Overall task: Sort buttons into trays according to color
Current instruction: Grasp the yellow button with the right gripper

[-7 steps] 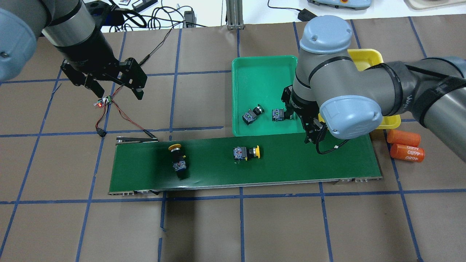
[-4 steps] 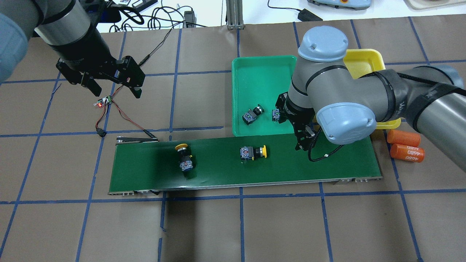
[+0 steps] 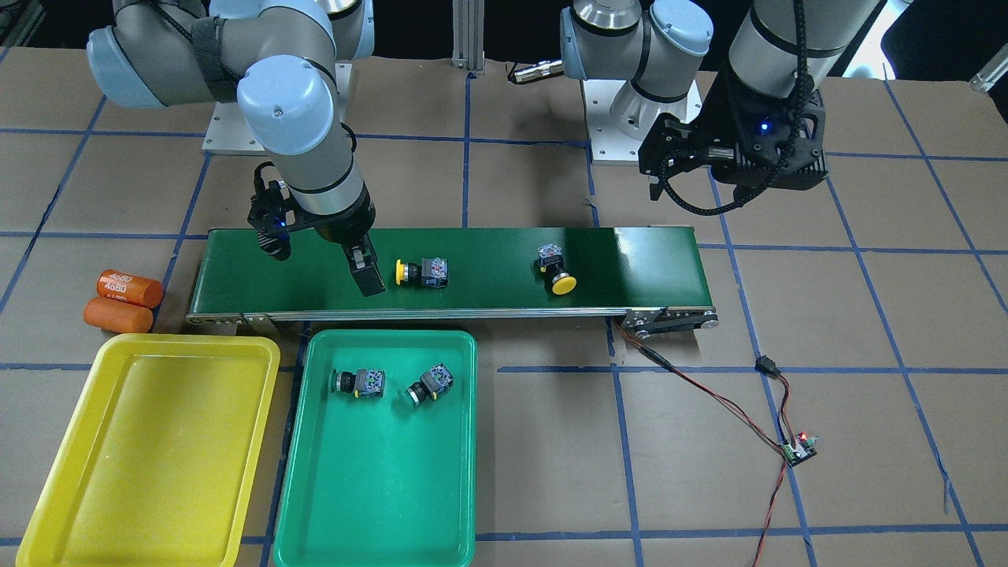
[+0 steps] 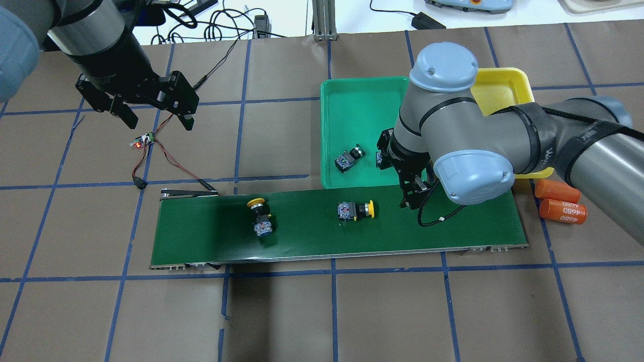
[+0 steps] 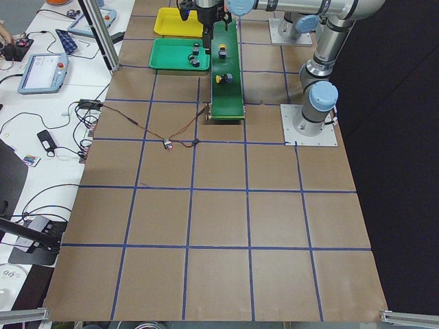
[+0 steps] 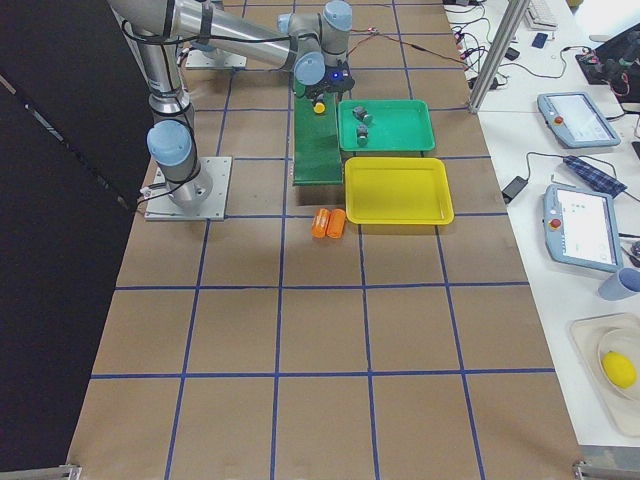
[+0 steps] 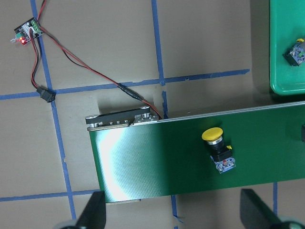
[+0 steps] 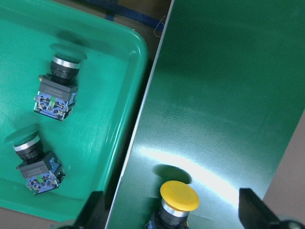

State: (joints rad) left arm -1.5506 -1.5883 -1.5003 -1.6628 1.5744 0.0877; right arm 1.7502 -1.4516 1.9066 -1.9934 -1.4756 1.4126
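Overhead exterior: the only text we can read is "4680" on one of the two orange cylinders (image 4: 559,201). They lie side by side on the table (image 4: 302,311), just off one end of the conveyor belt (image 4: 312,236) and near the yellow tray (image 4: 503,80). Any print on the button bodies is too small to make out.

Both yellow-capped buttons are on the belt, lying on their sides.
- The first yellow button (image 4: 356,210) has its long axis along the belt, with the cap pointing at the right gripper (image 3: 321,264).
- The second yellow button (image 4: 260,217) has its long axis across the belt, with the cap pointing away from the robot.

Both green-capped buttons are in the green tray (image 3: 378,488), at the end nearest the belt. They also lie on their sides, close together but apart.
- The first green button (image 3: 358,383) lies parallel to the belt, cap toward the yellow tray.
- The second green button (image 3: 429,383) is skewed, cap angled toward the yellow tray and away from the belt.

The right gripper's jaws are spread wide and hold nothing. It hangs over the belt, and one of its fingers (image 3: 367,277) is just beside the first yellow button's cap. In the right wrist view we see that cap between the two fingers, at the bottom edge.

The left gripper (image 4: 157,120) also has its jaws wide with nothing in them. It is over the belt's other end, off to the side of a small circuit board (image 4: 143,141) with a lit red LED and red/black wires.
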